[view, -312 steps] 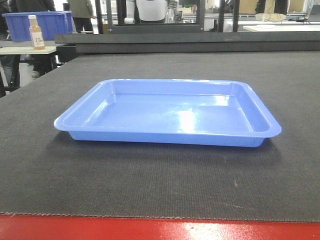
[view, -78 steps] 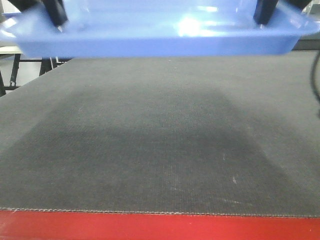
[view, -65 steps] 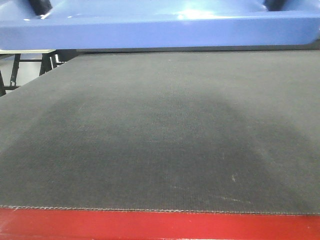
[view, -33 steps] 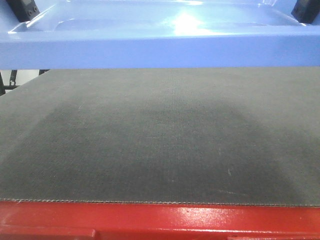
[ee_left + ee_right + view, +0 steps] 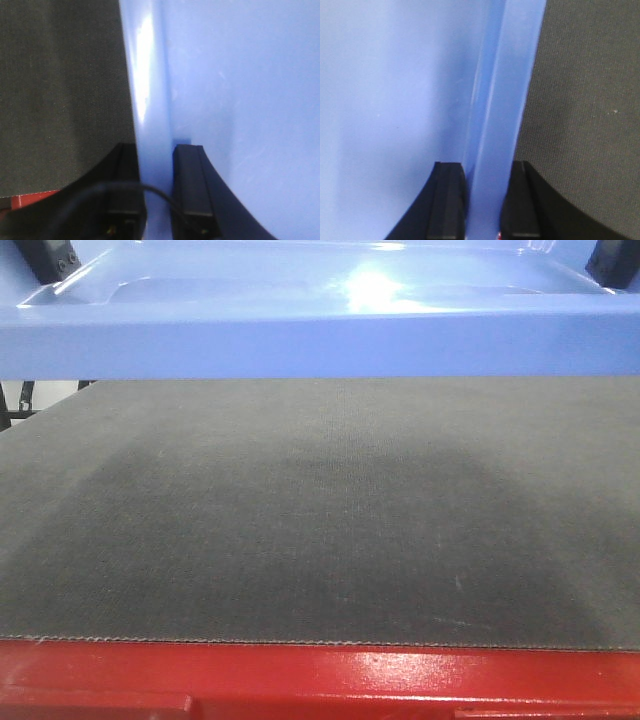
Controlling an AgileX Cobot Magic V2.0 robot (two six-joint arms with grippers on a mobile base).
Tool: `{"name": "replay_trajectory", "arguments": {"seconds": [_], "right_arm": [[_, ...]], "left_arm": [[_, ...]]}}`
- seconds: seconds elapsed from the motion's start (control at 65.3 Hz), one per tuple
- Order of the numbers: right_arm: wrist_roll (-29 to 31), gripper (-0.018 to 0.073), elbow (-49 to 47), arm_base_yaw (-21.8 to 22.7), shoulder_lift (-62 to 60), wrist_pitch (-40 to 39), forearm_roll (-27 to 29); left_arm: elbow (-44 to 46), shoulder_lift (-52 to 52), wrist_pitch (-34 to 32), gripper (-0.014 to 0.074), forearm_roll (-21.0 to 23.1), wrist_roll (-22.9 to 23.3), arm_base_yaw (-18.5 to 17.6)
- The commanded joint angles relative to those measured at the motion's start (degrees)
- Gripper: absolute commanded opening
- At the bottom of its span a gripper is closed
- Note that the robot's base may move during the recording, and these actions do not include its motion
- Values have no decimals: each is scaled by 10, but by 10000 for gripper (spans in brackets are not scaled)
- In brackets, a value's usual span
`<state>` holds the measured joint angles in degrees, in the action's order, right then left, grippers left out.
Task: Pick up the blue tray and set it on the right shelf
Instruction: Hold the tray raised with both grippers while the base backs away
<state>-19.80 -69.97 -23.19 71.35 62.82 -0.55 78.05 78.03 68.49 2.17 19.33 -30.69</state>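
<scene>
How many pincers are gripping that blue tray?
2. The left pincer clamps the blue tray by its left rim; the right pincer clamps its right rim.

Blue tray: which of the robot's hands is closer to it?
Neither, both touch it. The left hand grips the blue tray by its left rim, one finger inside, one outside; the right hand grips the right rim likewise.
</scene>
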Motion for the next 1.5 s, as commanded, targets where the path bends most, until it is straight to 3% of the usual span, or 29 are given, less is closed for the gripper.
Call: {"name": "replay_trajectory", "arguments": {"seconds": [0.0, 1.486], "right_arm": [[14, 56, -15, 4, -20, -5, -58], [14, 56, -15, 4, -19, -6, -58]], "left_arm": [[12, -20, 52, -48, -45, -16, -3], [12, -19, 52, -48, -30, -16, -3]]}}
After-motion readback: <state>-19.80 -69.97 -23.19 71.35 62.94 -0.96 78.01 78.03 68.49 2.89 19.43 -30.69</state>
